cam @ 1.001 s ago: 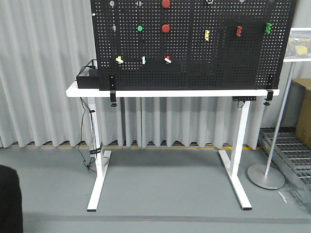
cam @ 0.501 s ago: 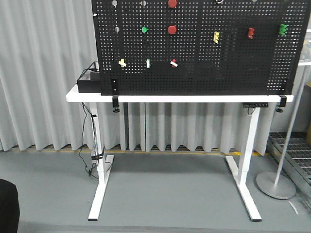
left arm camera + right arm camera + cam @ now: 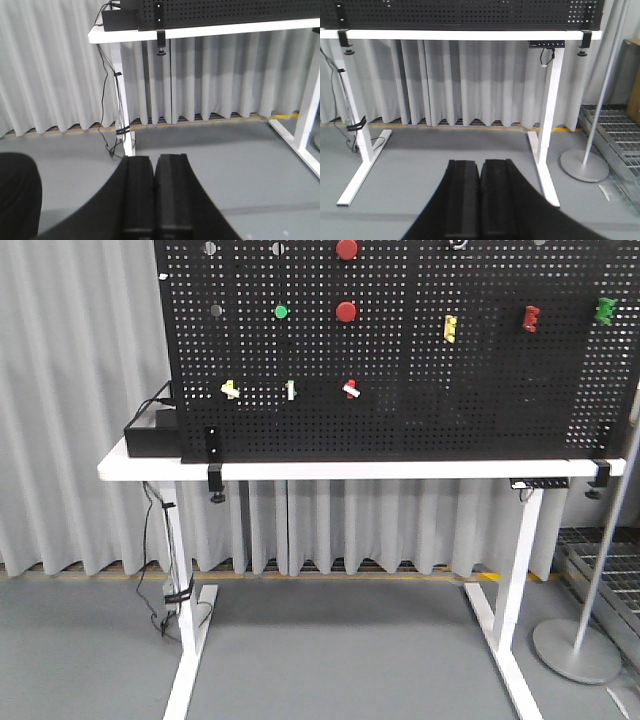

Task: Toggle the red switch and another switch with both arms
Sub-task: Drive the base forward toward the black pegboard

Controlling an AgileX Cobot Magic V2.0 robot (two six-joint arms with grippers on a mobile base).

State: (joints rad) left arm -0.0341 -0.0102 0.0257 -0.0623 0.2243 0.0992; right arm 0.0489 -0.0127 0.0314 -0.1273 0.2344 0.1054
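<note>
On the black pegboard (image 3: 420,370) the red switch (image 3: 350,389) sits in the lower row, a small red toggle with a white lever tip. The other switch (image 3: 230,389), pale yellow, is in the same row further left. Neither arm shows in the front view. My left gripper (image 3: 154,159) is shut and empty, low over the grey floor and far short of the table. In the right wrist view my right gripper (image 3: 480,163) is likewise shut and empty, pointing at the table's legs.
A green-based white toggle (image 3: 291,390) stands between the two switches. Round red buttons (image 3: 346,311) and a green button (image 3: 281,311) are above. The board rests on a white table (image 3: 400,469) with a black box (image 3: 150,435) at its left. A pole stand's base (image 3: 578,650) is on the floor at right.
The pegboard and table have grown larger and slid down in the front view, so I have come closer. The dark shape at the lower left has left the frame.
</note>
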